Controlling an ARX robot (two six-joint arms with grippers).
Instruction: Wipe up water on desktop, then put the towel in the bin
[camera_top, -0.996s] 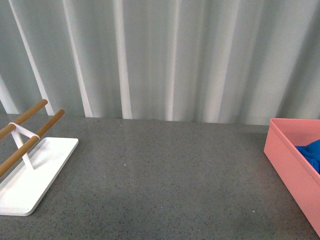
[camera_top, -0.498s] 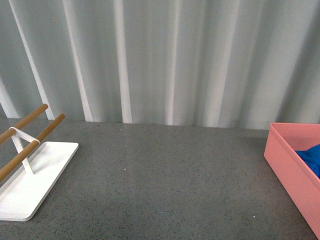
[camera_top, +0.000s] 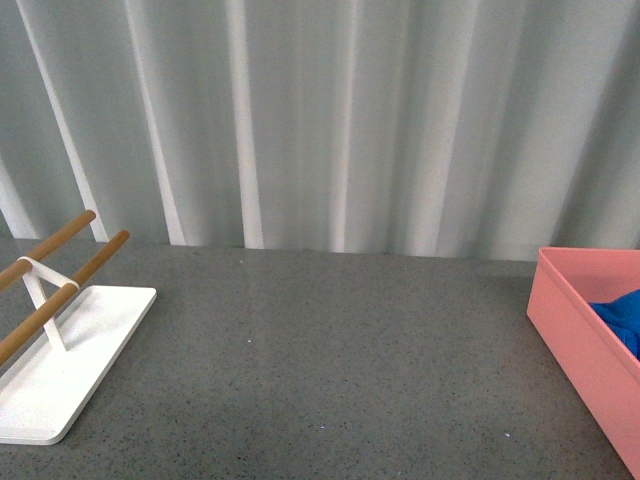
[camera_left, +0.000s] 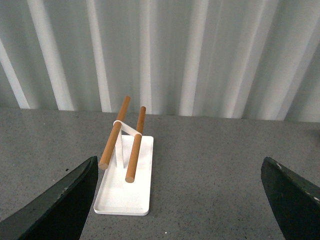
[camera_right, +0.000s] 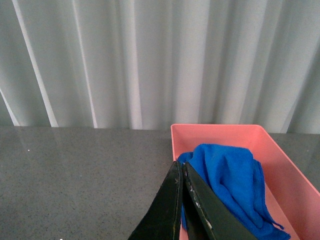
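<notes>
We see the towel already lying bunched inside the bin, which stands on the desk at our right side, so we judge the task all but finished. Our right end effector has its fingers pressed together with what looks like a fold of the towel between them, poised just beside the bin's near wall. Our left end effector is spread wide and empty, facing the white tray with its two wooden rods. No wet patch shows on the desk, though a thin film could escape us. The risk we see is the right arm clipping the bin's wall on retreat, or snagging a fold of towel and dragging it out.
</notes>
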